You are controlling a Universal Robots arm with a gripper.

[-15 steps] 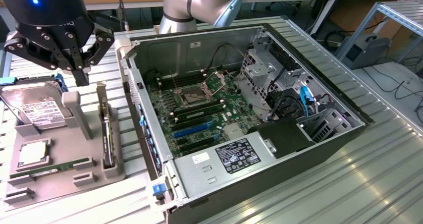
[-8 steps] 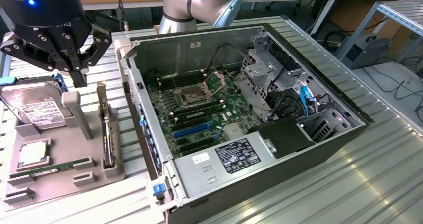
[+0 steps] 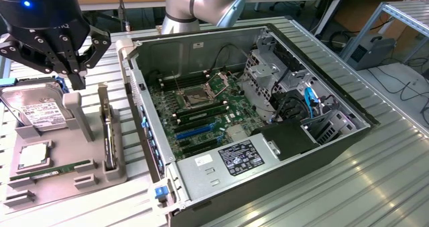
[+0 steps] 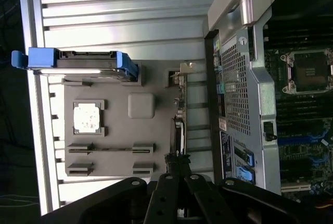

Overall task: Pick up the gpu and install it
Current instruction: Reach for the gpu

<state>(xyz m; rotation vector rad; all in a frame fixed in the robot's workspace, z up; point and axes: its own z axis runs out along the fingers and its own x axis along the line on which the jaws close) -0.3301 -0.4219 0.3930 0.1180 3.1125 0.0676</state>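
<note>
Gpu (image 3: 105,131) stands on its edge in the gray tray (image 3: 60,189), between the hard drive (image 3: 37,111) and the computer case (image 3: 214,177). The tool (image 3: 78,81) hangs above the tray, clenched shut.

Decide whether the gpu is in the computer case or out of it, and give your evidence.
Out: the gpu stands on edge in the grey holder beside the computer case, not on the motherboard.

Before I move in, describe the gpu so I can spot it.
To the exterior view's left of the open case lies a gray tray. The gpu stands on edge along the tray's side nearest the case. Unlike the leaning hard drive and the low ram stick, it is a tall thin card.
</note>
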